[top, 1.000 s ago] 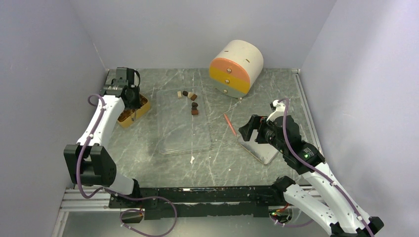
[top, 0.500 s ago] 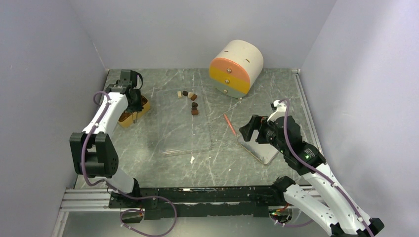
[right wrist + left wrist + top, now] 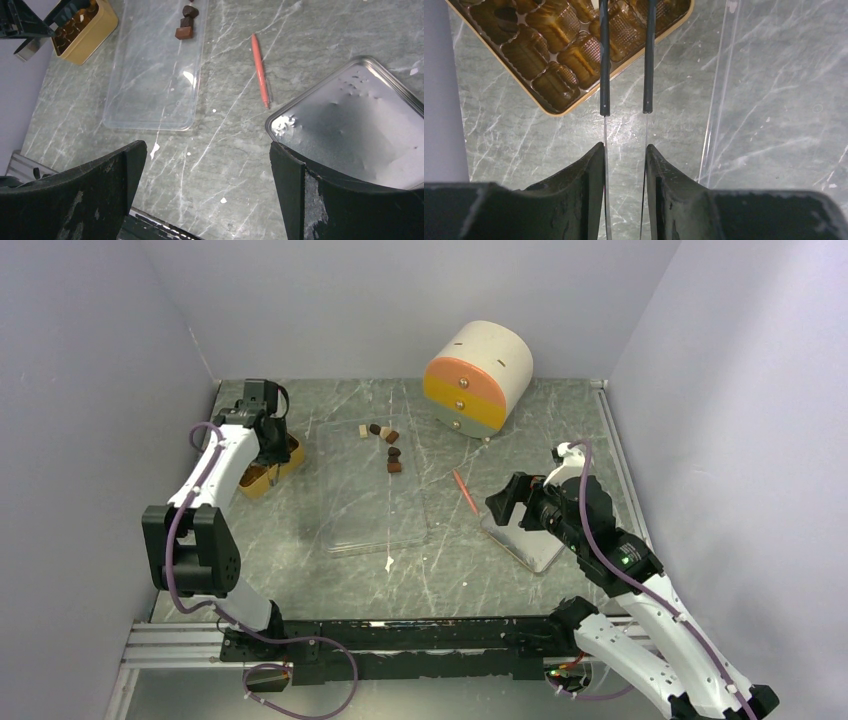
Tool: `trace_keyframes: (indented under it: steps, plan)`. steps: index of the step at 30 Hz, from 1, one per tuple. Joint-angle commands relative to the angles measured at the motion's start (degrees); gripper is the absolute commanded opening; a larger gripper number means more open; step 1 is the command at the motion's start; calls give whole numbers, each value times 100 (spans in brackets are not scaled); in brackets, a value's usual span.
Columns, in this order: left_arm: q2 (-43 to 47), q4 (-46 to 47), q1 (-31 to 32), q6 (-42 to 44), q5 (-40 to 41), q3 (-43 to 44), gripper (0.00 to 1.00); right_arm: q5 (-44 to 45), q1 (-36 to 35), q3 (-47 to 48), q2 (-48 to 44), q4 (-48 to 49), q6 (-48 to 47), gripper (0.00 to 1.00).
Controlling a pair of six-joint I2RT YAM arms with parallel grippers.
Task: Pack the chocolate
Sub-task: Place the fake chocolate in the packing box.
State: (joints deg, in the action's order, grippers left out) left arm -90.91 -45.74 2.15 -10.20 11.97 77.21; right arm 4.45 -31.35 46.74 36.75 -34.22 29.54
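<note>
Several small chocolate pieces (image 3: 392, 450), brown and cream, lie at the far end of a clear plastic lid (image 3: 375, 505); a few brown ones show in the right wrist view (image 3: 184, 33). The golden compartmented tray (image 3: 285, 455) stands at the far left. My left gripper (image 3: 270, 440) hangs over it. Its jaws (image 3: 625, 147) stand narrowly apart on thin tweezers (image 3: 647, 75), whose tips run out of frame over the tray (image 3: 549, 85). The compartments in view look empty. My right gripper (image 3: 503, 502) is wide open and empty (image 3: 207, 150) above the edge of the silver tin.
A silver tin (image 3: 525, 540) lies under my right arm (image 3: 350, 120). An orange-red stick (image 3: 465, 491) lies between tin and lid (image 3: 260, 70). A round cream drawer box (image 3: 478, 377) stands at the back. Walls close in left, right and behind.
My left gripper has come down a little over the golden tray. My right gripper has barely moved.
</note>
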Motion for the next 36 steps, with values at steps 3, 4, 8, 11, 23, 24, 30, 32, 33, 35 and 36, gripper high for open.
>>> trace_keyframes:
  steps: [3,4,8,11,23,24,30,32,33,35,36]
  plan:
    - [76,49,-28,-5,27,350,38,63,-36,253,-19,92,-39,99]
    - [88,33,-30,-1,-8,374,37,60,-30,255,-19,99,-31,99]
    - [205,15,-23,64,-224,463,34,41,-32,297,-11,68,-18,99]
    - [285,-35,-31,163,-546,590,34,70,-29,309,-15,64,1,99]
    - [647,-50,967,439,-1205,469,33,133,-34,283,5,39,61,99]
    - [674,14,1096,433,-1205,378,33,135,-36,296,15,34,61,99]
    - [690,404,1749,335,-1477,-30,33,75,-37,274,33,68,139,99]
    - [701,561,1883,443,-1624,-113,34,74,-34,268,25,59,150,99]
    - [692,613,1898,530,-1789,-161,35,85,-29,266,17,44,156,99]
    - [659,669,1903,690,-2002,-183,36,98,-30,273,-6,30,162,99]
    - [617,645,1903,753,-2021,-169,36,105,-32,273,-14,22,166,99]
